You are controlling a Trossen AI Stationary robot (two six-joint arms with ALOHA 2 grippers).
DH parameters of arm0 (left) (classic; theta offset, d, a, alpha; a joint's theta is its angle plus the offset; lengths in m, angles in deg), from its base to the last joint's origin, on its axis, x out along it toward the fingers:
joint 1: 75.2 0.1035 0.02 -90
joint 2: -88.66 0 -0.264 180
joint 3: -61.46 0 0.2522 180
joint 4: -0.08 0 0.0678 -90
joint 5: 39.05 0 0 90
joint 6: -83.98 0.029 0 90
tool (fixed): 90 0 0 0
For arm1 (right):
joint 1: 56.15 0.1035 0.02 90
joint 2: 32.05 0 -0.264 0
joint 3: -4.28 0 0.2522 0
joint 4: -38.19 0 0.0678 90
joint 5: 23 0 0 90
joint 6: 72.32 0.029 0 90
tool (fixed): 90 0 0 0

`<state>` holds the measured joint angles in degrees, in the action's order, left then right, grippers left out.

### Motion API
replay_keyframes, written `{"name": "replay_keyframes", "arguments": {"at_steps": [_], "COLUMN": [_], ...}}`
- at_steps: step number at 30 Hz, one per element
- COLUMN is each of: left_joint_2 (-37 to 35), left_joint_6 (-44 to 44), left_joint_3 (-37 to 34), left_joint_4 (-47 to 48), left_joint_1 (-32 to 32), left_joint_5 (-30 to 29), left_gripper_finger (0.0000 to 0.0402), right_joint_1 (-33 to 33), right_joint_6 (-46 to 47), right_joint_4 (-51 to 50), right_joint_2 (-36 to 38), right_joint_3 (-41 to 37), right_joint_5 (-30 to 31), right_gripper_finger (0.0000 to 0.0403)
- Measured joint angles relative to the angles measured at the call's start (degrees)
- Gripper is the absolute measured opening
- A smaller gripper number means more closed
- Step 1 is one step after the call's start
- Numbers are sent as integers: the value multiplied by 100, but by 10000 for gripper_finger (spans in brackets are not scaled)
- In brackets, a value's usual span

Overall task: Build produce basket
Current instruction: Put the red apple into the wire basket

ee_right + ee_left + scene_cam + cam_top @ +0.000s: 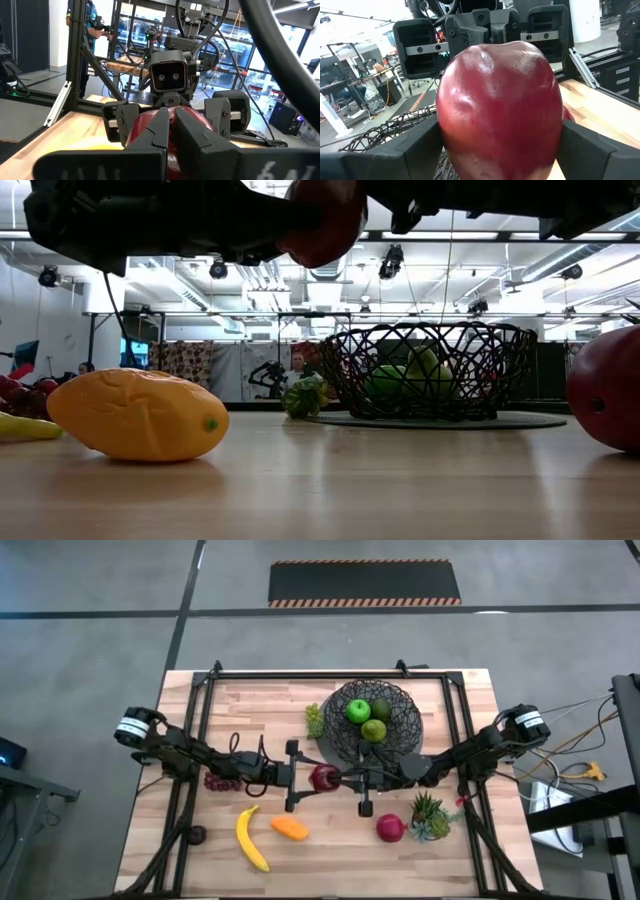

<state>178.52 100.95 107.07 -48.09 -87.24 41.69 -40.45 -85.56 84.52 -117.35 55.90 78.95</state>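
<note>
The wire basket (385,745) stands at the table's far middle and holds a green apple (357,711) and two more green fruits. My left gripper (318,778) is shut on a red apple (326,776), just in front of the basket. My right gripper (173,120) faces it from the right, fingers shut, with its tips right at the apple (145,135). Still on the table are a banana (250,838), an orange piece (290,828), a magenta fruit, purple grapes (222,780) and green grapes (315,720). My left gripper pinches the red apple between its two fingers (420,150), one on each side of its body (451,125). The fingers come level from the table's left. The apple (320,220) is lifted clear of the table. My right gripper's shut tips are at the apple's opposite face; I cannot tell whether they touch it.
A small potted plant (430,815) stands at the near right, next to the magenta fruit. A small dark fruit (197,834) lies at the near left. A black frame (300,675) runs along the table's far edge and down both sides.
</note>
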Motion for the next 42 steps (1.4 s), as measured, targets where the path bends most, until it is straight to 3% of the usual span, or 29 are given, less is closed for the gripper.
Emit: {"name": "replay_keyframes", "arguments": {"at_steps": [13,25,42], "left_joint_2": [-2,-7,-9], "left_joint_6": [182,146,144], "left_joint_3": [0,3,0], "left_joint_4": [81,93,209], "left_joint_1": [2,4,7], "left_joint_5": [7,1,-44], "left_gripper_finger": [305,386,389], "right_joint_1": [0,0,0], "right_joint_6": [-47,-28,173], "right_joint_4": [-20,-54,-647], "right_joint_2": [-2,-2,200], "right_joint_3": [-7,-7,-7], "right_joint_5": [-18,-14,220], "right_gripper_finger": [9,9,9]}}
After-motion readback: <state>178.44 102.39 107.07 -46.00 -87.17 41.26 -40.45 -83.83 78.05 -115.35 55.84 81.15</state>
